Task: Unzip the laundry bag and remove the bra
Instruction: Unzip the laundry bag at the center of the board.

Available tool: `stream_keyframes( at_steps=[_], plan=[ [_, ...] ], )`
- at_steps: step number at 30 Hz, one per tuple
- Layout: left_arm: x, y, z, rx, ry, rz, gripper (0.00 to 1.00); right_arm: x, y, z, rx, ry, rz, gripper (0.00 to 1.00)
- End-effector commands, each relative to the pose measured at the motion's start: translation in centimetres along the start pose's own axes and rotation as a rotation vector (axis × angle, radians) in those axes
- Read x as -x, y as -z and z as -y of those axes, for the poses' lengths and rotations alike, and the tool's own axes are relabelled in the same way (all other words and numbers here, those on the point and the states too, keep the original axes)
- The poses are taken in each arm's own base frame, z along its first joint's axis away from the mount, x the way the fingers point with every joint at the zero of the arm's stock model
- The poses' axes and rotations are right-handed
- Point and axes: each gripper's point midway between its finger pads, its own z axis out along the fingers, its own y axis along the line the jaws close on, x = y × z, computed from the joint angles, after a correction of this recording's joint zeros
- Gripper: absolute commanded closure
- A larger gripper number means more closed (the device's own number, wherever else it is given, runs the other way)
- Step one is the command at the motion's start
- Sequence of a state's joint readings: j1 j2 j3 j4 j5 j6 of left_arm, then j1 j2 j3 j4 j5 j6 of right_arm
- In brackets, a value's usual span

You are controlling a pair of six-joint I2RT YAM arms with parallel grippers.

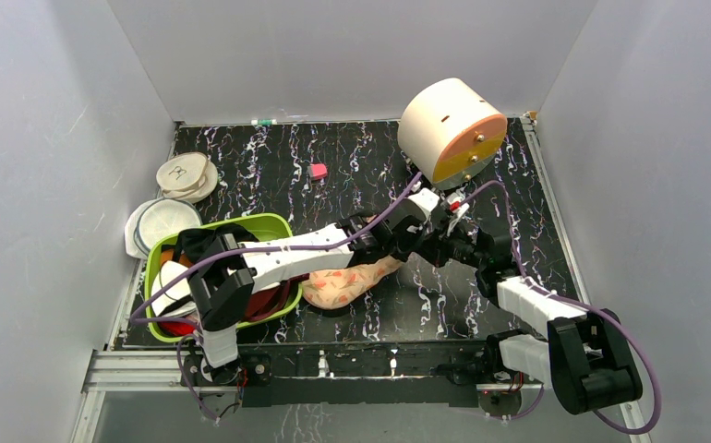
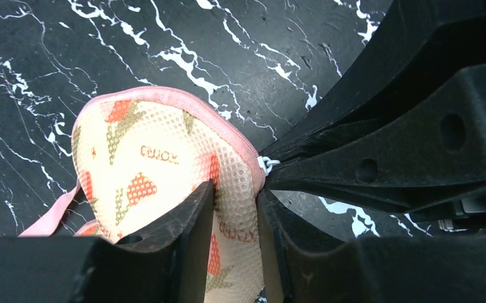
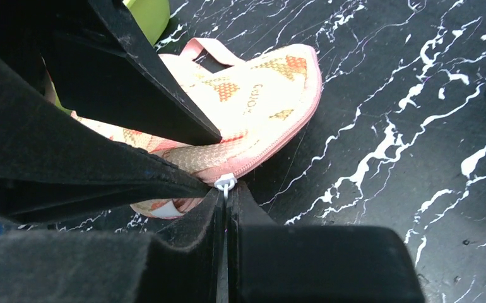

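The peach laundry bag [image 1: 343, 284] lies on the black marbled table just right of the green basin. It also shows in the left wrist view [image 2: 146, 158] and the right wrist view [image 3: 253, 107]. My left gripper [image 2: 235, 189] is closing on the bag's fabric next to its pink zipper edge. In the top view it [image 1: 391, 251] sits at the bag's right end. My right gripper [image 3: 228, 192] is shut on the white zipper pull [image 3: 226, 184], close against the left fingers. In the top view it [image 1: 426, 247] is just right of the left gripper. The bra is hidden. A small white patch [image 3: 161, 211] shows under the bag's edge; I cannot tell what it is.
A lime-green basin [image 1: 269, 226] holding dark red and black garments stands at the left, under the left arm. White lidded dishes [image 1: 186, 175] sit behind it. A cream round drum [image 1: 449, 129] stands at the back right. A small pink cube [image 1: 318, 171] lies at the back.
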State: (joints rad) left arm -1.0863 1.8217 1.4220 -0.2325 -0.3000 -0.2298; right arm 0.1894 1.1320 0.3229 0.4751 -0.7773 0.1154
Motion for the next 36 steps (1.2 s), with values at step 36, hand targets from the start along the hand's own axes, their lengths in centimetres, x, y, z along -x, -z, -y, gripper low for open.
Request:
stream_keyframes(
  at_steps=[36],
  plan=[
    [-1.8,-0.7,-0.5,-0.172,-0.426,-0.057,1.0,2.8,3.6,5.2,-0.273,-0.064,0.131,1.0]
  ],
)
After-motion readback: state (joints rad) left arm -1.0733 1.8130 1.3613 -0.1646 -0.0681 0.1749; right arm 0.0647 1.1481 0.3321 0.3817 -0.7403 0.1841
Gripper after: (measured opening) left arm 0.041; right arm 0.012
